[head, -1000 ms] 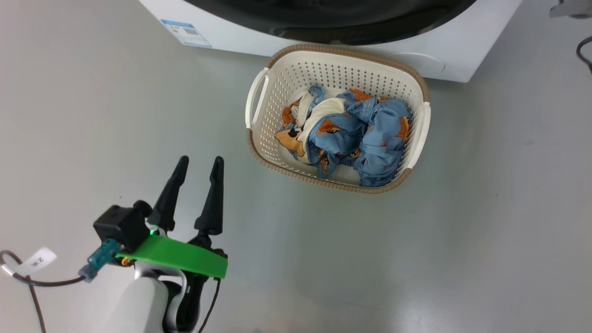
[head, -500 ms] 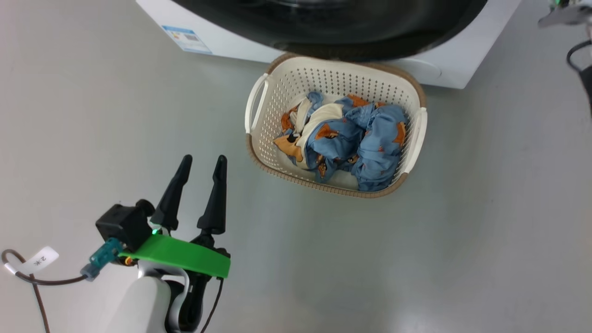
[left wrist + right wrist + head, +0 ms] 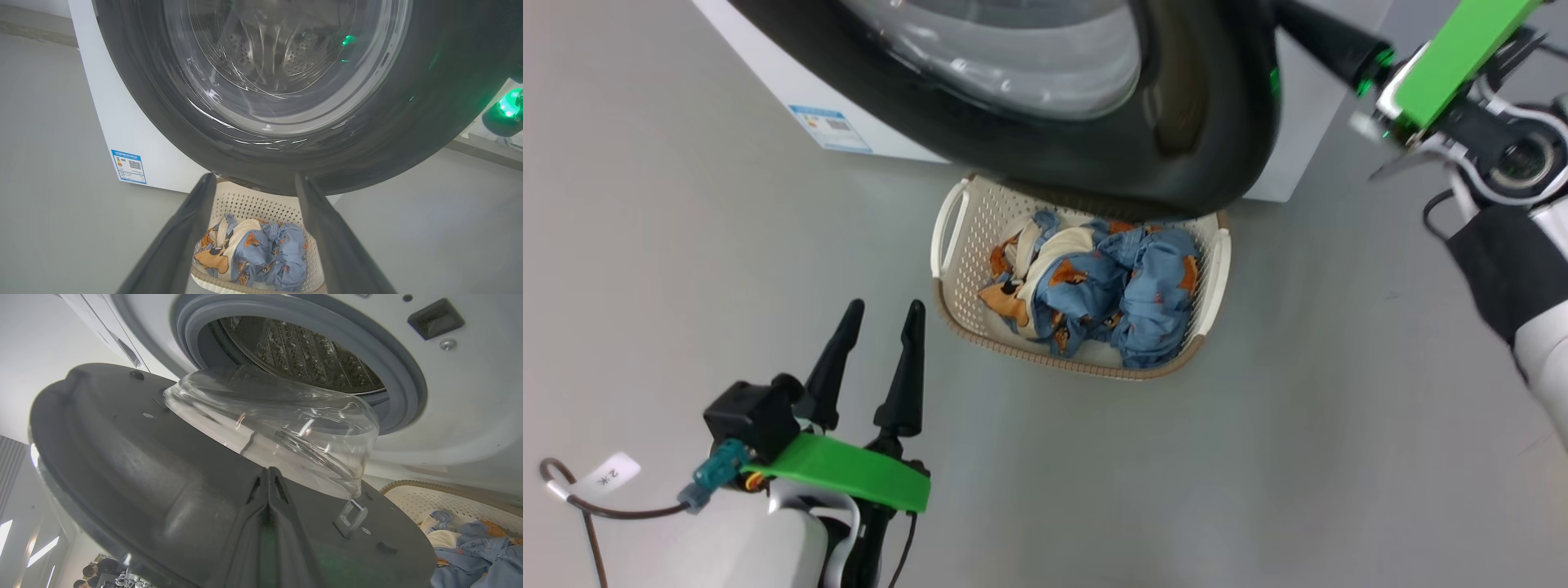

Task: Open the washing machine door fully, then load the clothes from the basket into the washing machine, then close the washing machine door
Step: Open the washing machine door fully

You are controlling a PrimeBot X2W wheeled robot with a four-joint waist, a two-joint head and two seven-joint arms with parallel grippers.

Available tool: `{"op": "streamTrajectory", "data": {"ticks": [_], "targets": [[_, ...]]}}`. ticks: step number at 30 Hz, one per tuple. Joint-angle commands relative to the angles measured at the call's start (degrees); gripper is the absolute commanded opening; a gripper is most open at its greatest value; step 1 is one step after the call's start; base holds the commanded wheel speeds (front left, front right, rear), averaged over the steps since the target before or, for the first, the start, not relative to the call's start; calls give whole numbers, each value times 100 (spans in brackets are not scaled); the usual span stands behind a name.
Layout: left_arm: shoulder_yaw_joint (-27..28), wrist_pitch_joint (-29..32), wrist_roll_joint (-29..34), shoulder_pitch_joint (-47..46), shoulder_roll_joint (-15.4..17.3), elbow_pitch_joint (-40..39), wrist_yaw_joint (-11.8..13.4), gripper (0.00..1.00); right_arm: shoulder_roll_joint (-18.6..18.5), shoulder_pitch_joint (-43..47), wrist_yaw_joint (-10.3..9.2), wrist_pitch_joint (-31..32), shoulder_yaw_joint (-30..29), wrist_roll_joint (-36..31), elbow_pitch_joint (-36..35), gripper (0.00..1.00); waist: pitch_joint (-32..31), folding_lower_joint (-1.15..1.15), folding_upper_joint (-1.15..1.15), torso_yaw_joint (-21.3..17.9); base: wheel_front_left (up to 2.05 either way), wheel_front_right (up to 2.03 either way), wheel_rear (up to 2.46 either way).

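White cable tag (image 3: 611,474) seems to read "2米"; blue label (image 3: 128,166) unreadable.

The left end effector (image 3: 254,177) has its two dark fingers spread wide, and between them, at 6 o'clock, sits the basket (image 3: 261,201) with the clothes (image 3: 253,253) heaped inside. The washing machine door (image 3: 388,122) looms at 12 o'clock; the blue label (image 3: 129,166) is at 8 o'clock on the washing machine (image 3: 122,114)

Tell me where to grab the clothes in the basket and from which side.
Probably the raised blue bunch in the middle of the clothes, where the folds stand proud of the heap. Come down from above on the near side of the basket: the washing machine door seems to hang over its far rim, crowding that side.
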Motion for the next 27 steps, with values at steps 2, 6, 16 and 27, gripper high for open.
{"op": "streamTrajectory", "data": {"ticks": [2,6,16,27], "targets": [[183,-36,83,105,158,-78,-10,100,251,257,19,112,182,18,-333,0,-194,0,0,-95,0,0,0],[198,-36,117,211,180,-67,-10,100,311,527,19,208,340,-18,-577,0,-372,0,0,-142,0,0,0],[191,-36,196,519,275,-30,-10,100,434,1214,19,410,692,-37,-1145,0,-838,0,0,-164,0,0,0],[231,-36,279,714,290,-50,-10,100,603,1703,19,607,1119,-88,-1644,0,-1093,0,0,-47,0,0,0]]}}
